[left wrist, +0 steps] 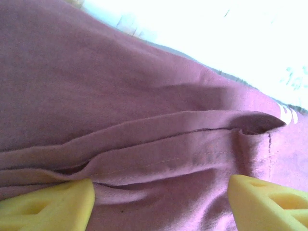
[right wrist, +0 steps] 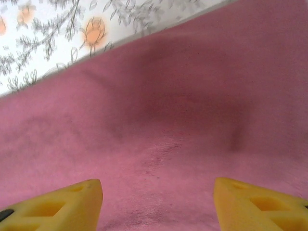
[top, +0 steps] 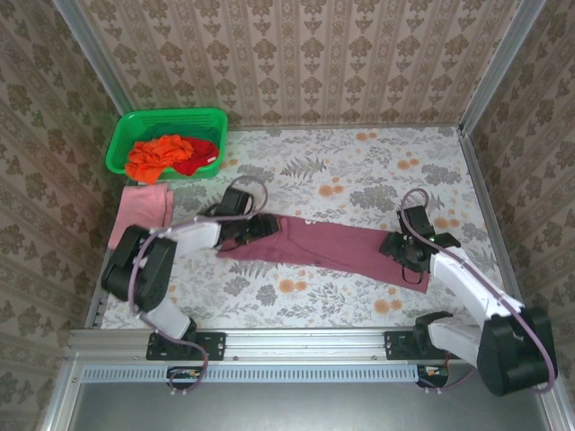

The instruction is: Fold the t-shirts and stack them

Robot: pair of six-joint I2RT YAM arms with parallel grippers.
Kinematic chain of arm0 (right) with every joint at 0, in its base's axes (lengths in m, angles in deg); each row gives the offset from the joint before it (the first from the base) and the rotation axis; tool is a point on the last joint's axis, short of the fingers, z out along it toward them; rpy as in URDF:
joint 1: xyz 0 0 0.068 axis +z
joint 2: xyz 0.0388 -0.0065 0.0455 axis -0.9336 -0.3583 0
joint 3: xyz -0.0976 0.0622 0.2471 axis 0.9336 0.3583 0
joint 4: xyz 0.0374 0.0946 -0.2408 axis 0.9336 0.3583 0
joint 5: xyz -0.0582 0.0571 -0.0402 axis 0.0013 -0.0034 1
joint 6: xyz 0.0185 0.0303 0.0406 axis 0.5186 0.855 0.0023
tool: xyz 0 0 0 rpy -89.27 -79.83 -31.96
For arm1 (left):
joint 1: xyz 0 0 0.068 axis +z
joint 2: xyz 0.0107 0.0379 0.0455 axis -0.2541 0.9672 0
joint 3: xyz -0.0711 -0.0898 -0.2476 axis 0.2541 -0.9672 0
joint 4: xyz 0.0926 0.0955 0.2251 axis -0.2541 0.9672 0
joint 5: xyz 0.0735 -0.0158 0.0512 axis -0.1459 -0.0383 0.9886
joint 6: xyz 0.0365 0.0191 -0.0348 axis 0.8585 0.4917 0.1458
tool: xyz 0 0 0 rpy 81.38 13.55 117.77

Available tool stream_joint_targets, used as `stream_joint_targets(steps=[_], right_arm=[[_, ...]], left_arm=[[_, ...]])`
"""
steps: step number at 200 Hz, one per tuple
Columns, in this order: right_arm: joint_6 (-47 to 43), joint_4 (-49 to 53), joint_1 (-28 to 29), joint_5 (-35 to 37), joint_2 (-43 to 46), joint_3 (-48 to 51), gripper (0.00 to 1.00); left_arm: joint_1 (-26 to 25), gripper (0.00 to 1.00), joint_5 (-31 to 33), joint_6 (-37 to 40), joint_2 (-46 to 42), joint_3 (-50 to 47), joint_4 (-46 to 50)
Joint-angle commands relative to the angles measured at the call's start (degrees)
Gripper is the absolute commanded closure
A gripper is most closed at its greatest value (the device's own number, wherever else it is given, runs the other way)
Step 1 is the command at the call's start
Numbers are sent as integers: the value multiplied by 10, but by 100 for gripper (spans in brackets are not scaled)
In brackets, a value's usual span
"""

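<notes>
Floral tablecloth (top: 359,180) bears a maroon t-shirt (top: 332,242), its white print (left wrist: 287,113) illegible.

A green plastic basket (top: 121,144) sits at the far left corner of the table, close to where the back wall meets the left wall. The table is covered by a pale cloth (top: 359,171) printed with grey leaves and orange flowers, and a strip of that print also shows at the top left of the right wrist view (right wrist: 48,43). Beige patterned wallpaper (top: 305,54) lines the three walls around it, metal posts (top: 90,49) stand in the corners, and a metal rail (top: 296,341) runs along the near edge.
</notes>
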Motion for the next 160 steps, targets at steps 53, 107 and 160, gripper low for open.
stream_joint_targets(steps=[53,107,160], right_arm=[[-45,-64,-2,-65,-106,-40,38],[-50,-75,27,-135,-176,-42,41],[-14,-79,133,-158,-203,-31,41]], left_arm=[[47,19,-19,202,301,387,228],[66,16,-54,226,501,706,366],[81,5,-91,226,638,934,443]])
